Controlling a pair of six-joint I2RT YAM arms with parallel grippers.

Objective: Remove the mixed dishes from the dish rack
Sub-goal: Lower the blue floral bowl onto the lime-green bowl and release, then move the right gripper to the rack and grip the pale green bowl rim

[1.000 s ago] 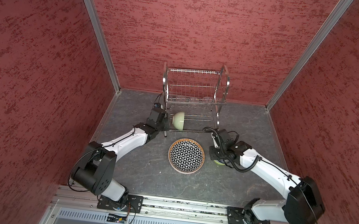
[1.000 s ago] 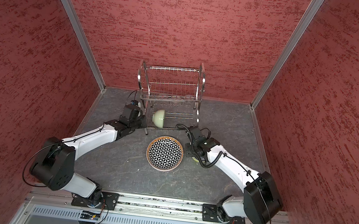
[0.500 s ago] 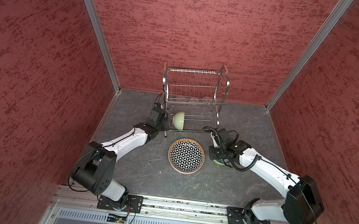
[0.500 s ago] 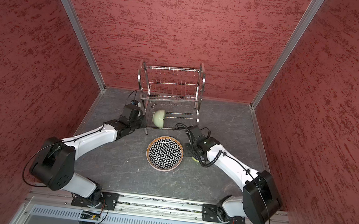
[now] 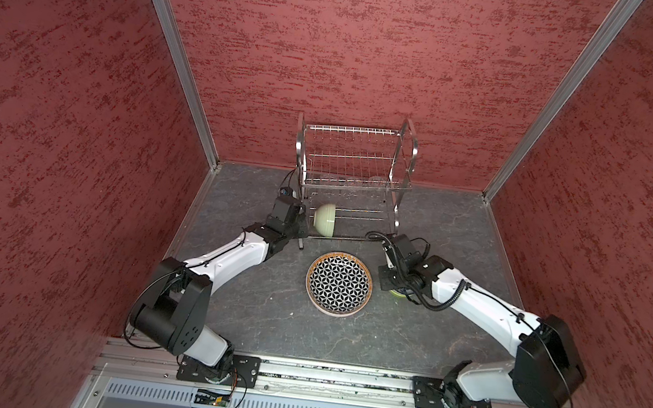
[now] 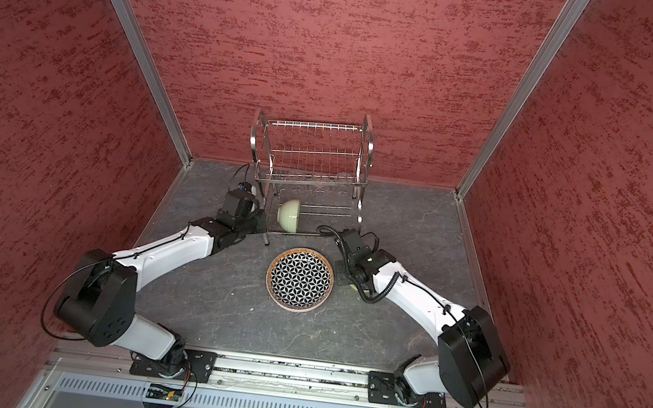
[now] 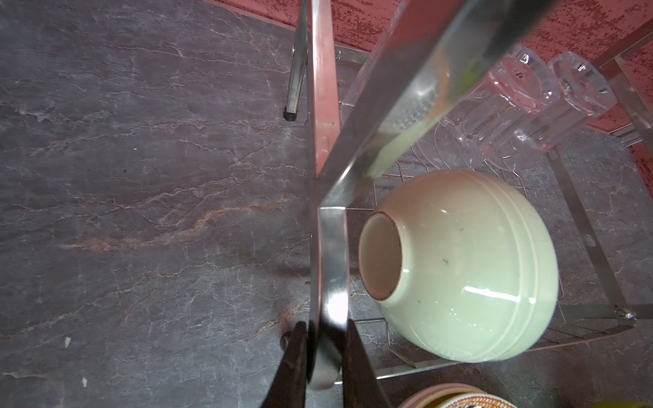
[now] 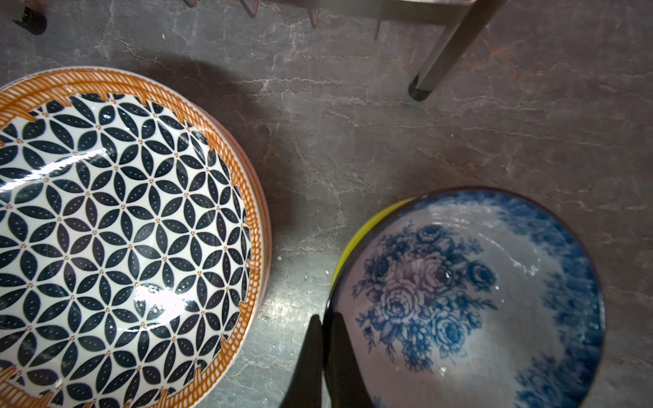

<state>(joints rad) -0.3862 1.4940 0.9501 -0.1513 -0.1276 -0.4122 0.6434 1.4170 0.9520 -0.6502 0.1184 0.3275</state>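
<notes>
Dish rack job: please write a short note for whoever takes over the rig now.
Left gripper: shut on a side frame of the dish rack.
Right gripper: shut, at the rim of the blue-floral bowl.
Done: geometric plate tops the plate stack on the table; blue-floral bowl sits in the lime bowl beside it.
To do: cream-green bowl, on its side in the lower tier, and the tumblers.
</notes>
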